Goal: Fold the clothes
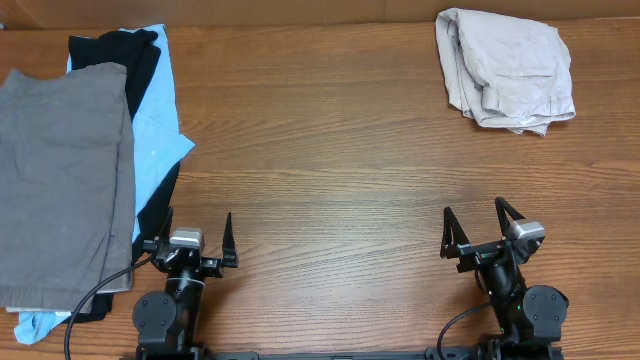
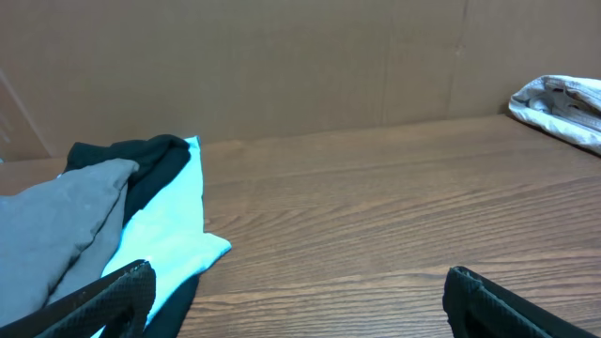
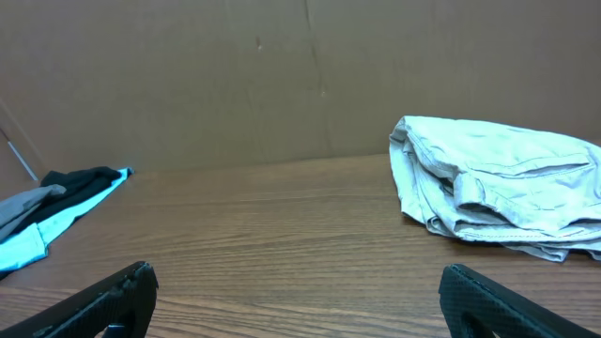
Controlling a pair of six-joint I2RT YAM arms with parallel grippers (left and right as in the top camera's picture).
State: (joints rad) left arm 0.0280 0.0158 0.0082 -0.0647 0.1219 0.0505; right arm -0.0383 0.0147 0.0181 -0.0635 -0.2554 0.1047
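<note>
On the desk (image 1: 320,150), at its left end: grey shorts (image 1: 60,180), spread flat as the top layer of a pile. Directly beneath the grey shorts, showing along their right side and past their far edge: black shorts (image 1: 140,60) and a light-blue garment (image 1: 160,120). Probably a pile waiting for folding, pushed to one side to leave the middle of the wood free as working room.

Far to the right of the grey shorts, near the back edge: beige shorts (image 1: 505,70), rumpled and loosely doubled over, well apart from the pile. Cannot tell whether set there as finished or merely put aside.

Just right of the grey shorts' near corner: left fingers (image 1: 229,245), spread fully wide, gripping nothing. Much farther right of the grey shorts, on the beige shorts' side: right fingers (image 1: 450,235), equally wide and empty. Likely parked well above the near edge, clear of all cloth and ready for a first reach.

Behind the grey shorts: a plain cardboard wall (image 2: 282,66). No brand, label or writing readable anywhere.
</note>
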